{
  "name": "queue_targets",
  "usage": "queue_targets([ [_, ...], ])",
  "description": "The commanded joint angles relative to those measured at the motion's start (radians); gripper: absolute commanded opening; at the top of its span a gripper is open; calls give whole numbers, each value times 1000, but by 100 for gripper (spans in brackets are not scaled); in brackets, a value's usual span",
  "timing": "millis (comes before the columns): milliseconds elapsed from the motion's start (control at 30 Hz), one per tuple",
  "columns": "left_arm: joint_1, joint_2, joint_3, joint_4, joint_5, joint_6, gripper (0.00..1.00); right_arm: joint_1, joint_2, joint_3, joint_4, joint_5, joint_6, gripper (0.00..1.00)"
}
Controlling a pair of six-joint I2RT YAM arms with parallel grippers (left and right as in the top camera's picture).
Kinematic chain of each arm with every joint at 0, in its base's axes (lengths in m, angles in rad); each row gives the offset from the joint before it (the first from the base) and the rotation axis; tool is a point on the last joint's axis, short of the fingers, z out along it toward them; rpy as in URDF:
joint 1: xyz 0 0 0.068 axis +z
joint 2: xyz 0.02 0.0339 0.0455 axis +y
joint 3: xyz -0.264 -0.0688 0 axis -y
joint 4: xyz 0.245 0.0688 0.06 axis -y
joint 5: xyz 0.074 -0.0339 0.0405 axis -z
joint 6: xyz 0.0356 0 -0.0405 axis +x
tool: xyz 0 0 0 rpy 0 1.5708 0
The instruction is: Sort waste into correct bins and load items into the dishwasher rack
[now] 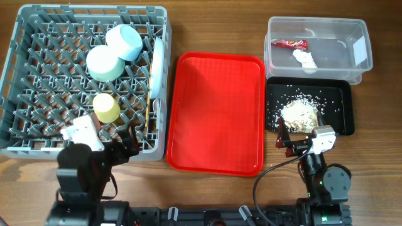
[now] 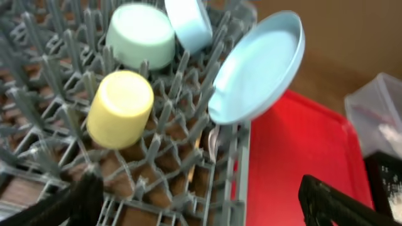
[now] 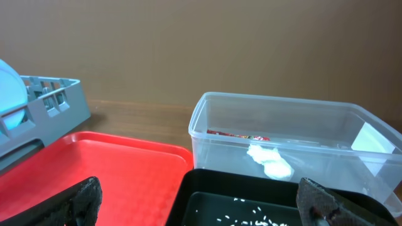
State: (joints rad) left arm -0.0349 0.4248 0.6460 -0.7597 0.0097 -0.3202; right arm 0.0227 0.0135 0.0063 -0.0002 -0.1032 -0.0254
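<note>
Both my jaws stand released and empty: the left gripper (image 2: 201, 188) sits high over the near corner of the dishwasher rack (image 1: 12, 63), and the right gripper (image 3: 200, 188) is above the near edge of the black tray (image 1: 342, 107).

As I judge it the sorting looks done. The red wrapper (image 1: 290, 44) and the white tissue (image 1: 306, 59) lie in the clear tub (image 1: 361, 28); the rice heap (image 1: 299, 114) is in the black tray with loose grains around it; the red tray (image 1: 217, 113) between rack and bins is bare.

In the rack the green bowl (image 1: 102, 63) and the pale blue bowl (image 1: 124, 41) touch at the far side; the yellow cup (image 1: 107, 107) sits among the pegs nearer me; the plate (image 2: 257, 69) stands on edge against the rack's right wall, tilted outward over the red tray; a thin stick beside it may be the chopsticks (image 1: 147, 118); the fork I cannot make out for certain.

The plate worries me most; a knock from my left jaws as they lift away could tip it over the wall onto the red tray. The cup could topple the same way, since only the pegs hold it. On the right, my jaws are well above the rice; a low sweep across the tray could drag grains over its shallow lip onto the desk or shove the tray against the tub.
</note>
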Motion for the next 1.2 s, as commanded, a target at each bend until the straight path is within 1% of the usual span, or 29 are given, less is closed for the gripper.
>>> queue_targets([
  [0, 22, -129, -169, 110, 44, -2, 100, -2, -9, -1, 6, -1, -13, 100],
  [233, 32, -356, -441, 458, 50, -1, 100, -2, -9, -1, 6, -1, -13, 100],
  [333, 34, -396, -507, 558, 50, 5, 100, -2, -9, -1, 6, -1, -13, 100],
  [367, 34, -414, -548, 630, 53, 32, 100, -2, -9, -1, 6, -1, -13, 100],
  [533, 38, -422, -635, 825, 56, 140, 100, -2, -9, -1, 6, -1, -13, 100],
  [667, 38, -422, -640, 824, 106, 276, 100, -2, -9, -1, 6, -1, -13, 100],
  [733, 38, -422, -640, 779, 134, 314, 100, -2, -9, -1, 6, -1, -12, 100],
  [800, 38, -422, -640, 694, 145, 312, 100, -2, -9, -1, 6, -1, -13, 100],
  [1167, 39, -422, -640, 696, 146, 313, 100, -2, -9, -1, 6, -1, -13, 100],
])
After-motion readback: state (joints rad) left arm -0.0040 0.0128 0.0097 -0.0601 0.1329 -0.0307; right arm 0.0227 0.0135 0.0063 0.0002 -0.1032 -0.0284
